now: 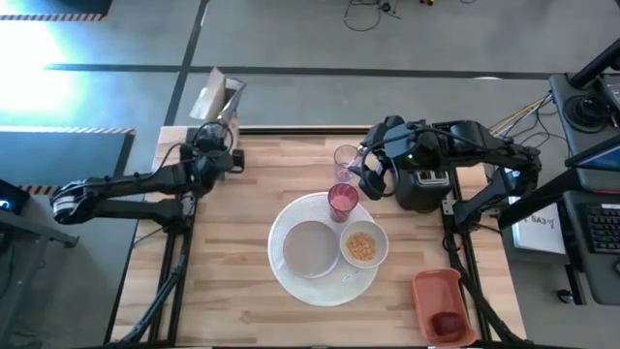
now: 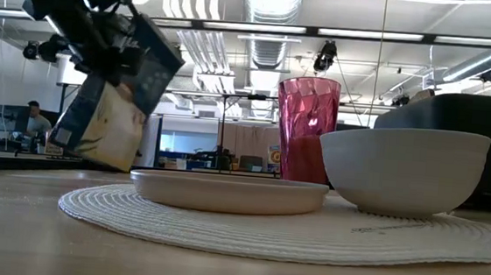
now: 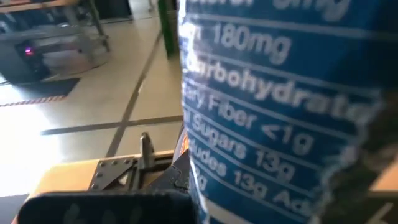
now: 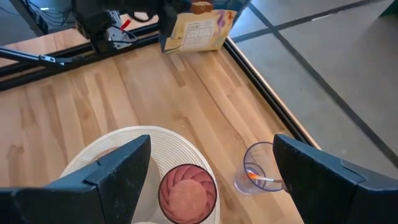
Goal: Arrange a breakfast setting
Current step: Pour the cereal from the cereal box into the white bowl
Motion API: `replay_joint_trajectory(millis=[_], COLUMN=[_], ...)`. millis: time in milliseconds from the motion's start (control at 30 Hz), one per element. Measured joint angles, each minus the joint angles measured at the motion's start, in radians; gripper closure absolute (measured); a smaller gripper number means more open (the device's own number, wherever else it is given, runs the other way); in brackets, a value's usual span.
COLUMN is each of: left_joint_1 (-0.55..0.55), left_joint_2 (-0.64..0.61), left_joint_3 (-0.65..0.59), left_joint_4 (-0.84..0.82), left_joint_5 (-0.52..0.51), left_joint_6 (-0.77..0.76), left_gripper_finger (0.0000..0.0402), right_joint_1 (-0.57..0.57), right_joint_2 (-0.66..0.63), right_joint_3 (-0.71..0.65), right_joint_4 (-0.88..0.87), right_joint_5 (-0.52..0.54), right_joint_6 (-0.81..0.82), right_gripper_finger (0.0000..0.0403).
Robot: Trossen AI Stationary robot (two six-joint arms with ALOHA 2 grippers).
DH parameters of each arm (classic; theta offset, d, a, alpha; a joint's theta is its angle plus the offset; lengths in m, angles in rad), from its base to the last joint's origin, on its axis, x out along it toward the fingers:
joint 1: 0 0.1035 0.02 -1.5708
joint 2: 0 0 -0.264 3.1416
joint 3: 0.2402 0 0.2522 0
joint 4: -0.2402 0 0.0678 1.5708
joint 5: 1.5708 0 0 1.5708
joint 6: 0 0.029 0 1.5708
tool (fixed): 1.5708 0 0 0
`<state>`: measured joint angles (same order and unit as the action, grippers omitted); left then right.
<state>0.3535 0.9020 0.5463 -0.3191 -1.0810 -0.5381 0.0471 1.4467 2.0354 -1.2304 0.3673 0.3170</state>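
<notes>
The right gripper (image 1: 366, 177), jaws spread wide, hangs just off the pink cup (image 1: 342, 202), toward its one o'clock.

1. A round woven white placemat (image 1: 291, 276) lies at the middle of the wooden desk (image 1: 223, 291).
2. A black toaster (image 1: 421, 189) stands just beyond the placemat's far right edge.
3. A clear glass (image 1: 346, 157) with something small and orange inside stands beyond the placemat, beside the toaster.
4. An orange-red tray (image 1: 436, 291) lies near the desk's front right corner, apart from the placemat.
5. A blue-and-cream cereal box (image 1: 215, 97) hangs tilted over the desk's far left corner, well apart from the placemat.
</notes>
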Motion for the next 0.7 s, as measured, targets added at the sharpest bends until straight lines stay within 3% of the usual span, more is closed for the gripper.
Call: replay_joint_trajectory(millis=[233,367,500,700], left_joint_1=[-0.001,0.001,0.001,0.002], left_joint_2=[0.01,0.014,0.014,0.014], left_joint_3=[-0.049,-0.076,-0.081,-0.053], left_joint_4=[0.0,-0.018,-0.042,-0.079], left_joint_5=[-0.077,-0.134,-0.122,-0.022], left_joint_6=[-0.114,-0.137,-0.136,-0.13], left_gripper_finger=[0.0348,0.0328,0.0319,0.0313], right_joint_1=[0.0,0.0,0.0,0.0], right_joint_2=[0.0,0.0,0.0,0.0], right_joint_3=[0.0,0.0,0.0,0.0], right_joint_4=[0.0,0.0,0.0,0.0], right_joint_5=[0.0,0.0,0.0,0.0], right_joint_6=[0.025,0.032,0.033,0.032], right_gripper_finger=[0.0076,0.0076,0.0076,0.0076])
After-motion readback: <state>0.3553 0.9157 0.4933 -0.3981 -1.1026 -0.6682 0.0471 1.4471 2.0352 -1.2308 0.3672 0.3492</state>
